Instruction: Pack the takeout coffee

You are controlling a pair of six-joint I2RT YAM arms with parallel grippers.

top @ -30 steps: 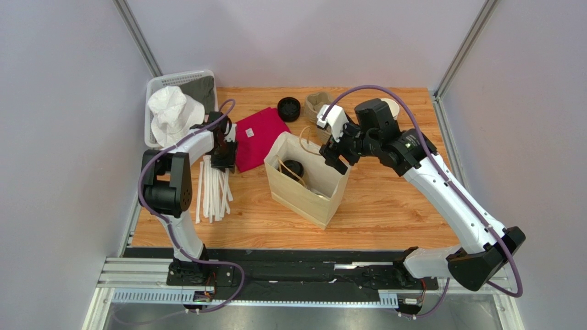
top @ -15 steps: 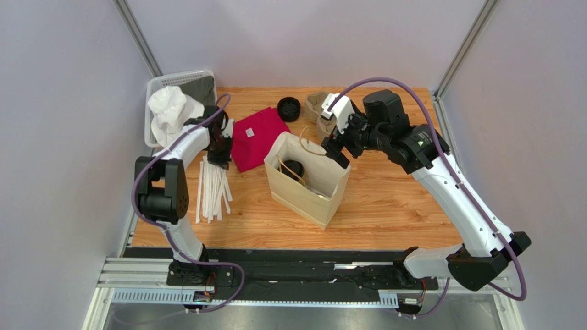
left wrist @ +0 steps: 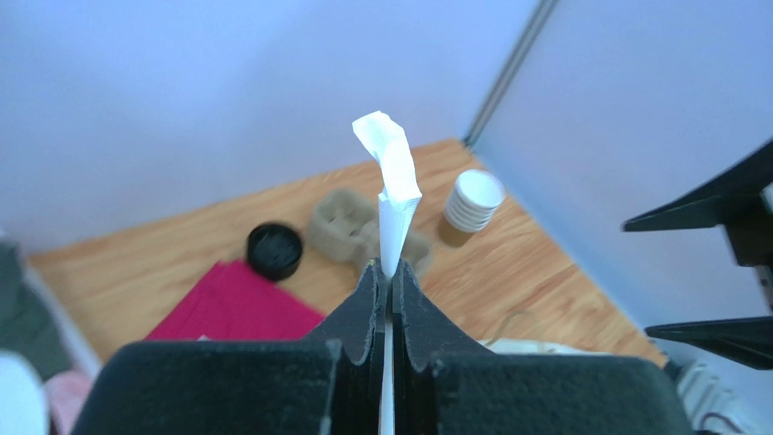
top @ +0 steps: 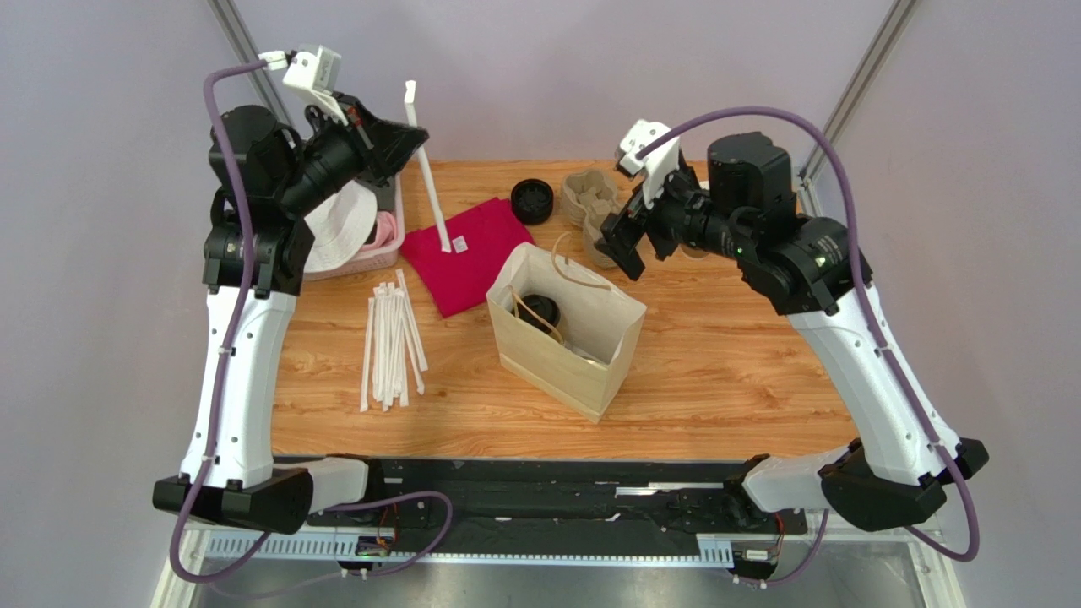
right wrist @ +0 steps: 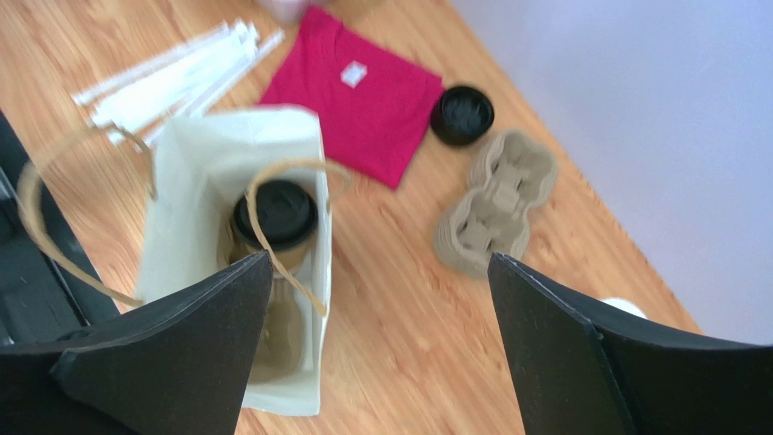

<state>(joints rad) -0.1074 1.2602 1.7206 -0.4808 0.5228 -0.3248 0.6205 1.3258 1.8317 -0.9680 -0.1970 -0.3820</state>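
Left claw (top: 409, 131): we are raising it off the worktop (top: 711, 367), pinching a straw (left wrist: 396, 195).
Right claw (right wrist: 376, 263): spreading wide above the bag (top: 558, 361) holding the coffee (right wrist: 275, 213).

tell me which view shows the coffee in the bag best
Right wrist. It looks down into the open bag, so the coffee shows large, its black lid crossed only by a handle. The top view shows the lid small and deep in the bag. The left wrist view does not show it.
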